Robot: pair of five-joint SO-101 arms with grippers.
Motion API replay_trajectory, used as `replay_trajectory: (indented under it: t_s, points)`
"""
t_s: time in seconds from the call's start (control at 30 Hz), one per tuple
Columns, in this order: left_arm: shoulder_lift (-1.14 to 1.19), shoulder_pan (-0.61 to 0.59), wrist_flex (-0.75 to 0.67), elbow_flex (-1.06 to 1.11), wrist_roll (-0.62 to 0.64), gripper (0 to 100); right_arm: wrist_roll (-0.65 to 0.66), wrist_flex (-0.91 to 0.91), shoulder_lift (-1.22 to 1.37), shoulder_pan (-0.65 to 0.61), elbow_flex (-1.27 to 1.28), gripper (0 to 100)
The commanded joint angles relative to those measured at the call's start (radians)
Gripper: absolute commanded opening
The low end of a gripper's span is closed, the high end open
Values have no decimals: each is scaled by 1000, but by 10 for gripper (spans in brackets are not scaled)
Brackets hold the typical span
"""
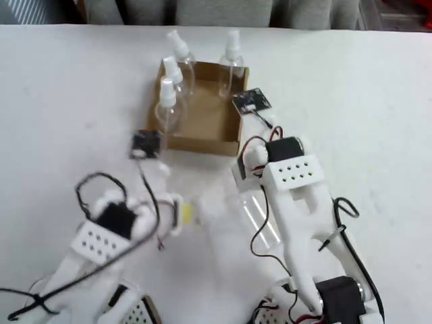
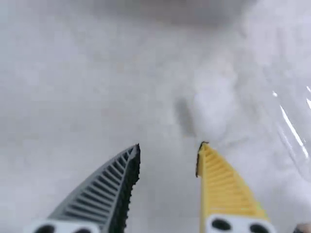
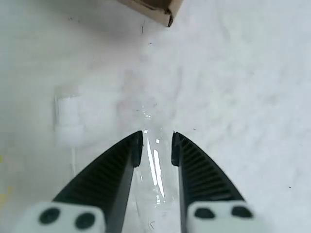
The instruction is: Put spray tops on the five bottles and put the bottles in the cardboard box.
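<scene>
L jaws spread, empty; R jaws tight on clear bottle (image 3: pixel 154 167).

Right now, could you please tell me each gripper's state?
Left gripper: open, holding nothing.
Right gripper: closed on the clear bottle.

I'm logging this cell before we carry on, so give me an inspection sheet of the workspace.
Surface: white table.
Job's things: cardboard box holds four capped bottles; fifth bottle lies on the table, loose spray top beside it.
Clutter: nothing seen.
Grippers: left pincer open above the table; right pincer shut on the fifth bottle.
Cables: black loop at the left arm; red and black wires at the right arm.
Surroundings: grey furniture behind the table.
</scene>
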Motion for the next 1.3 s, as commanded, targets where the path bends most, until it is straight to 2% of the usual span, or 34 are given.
replay_trajectory:
  t_s: [0.0,0.07,0.2,0.27,0.33,0.4,0.43,0.63,0.87,1.27]
  points:
    - [-160,200,-41,80,14,202,11,-27,-41,16,5,68]
    - [-188,213,-107,115,37,172,11,-27,-41,16,6,68]
    - [-159,214,-255,169,104,17,12,-39,-31,16,6,68]
    - [-134,211,-301,181,107,59,14,-41,-12,15,2,68]
    - [-99,216,-328,195,117,158,14,-41,12,10,-2,68]
    - [-50,217,-353,192,170,238,14,-51,22,8,-2,68]
    - [-18,217,-370,189,199,247,14,-56,28,8,-6,68]
    - [246,206,-431,68,305,143,14,-61,58,10,-21,68]
    - [507,170,-427,-64,321,194,14,-61,61,10,-21,67]
    - [552,193,-427,-78,316,191,64,-61,61,12,-21,67]
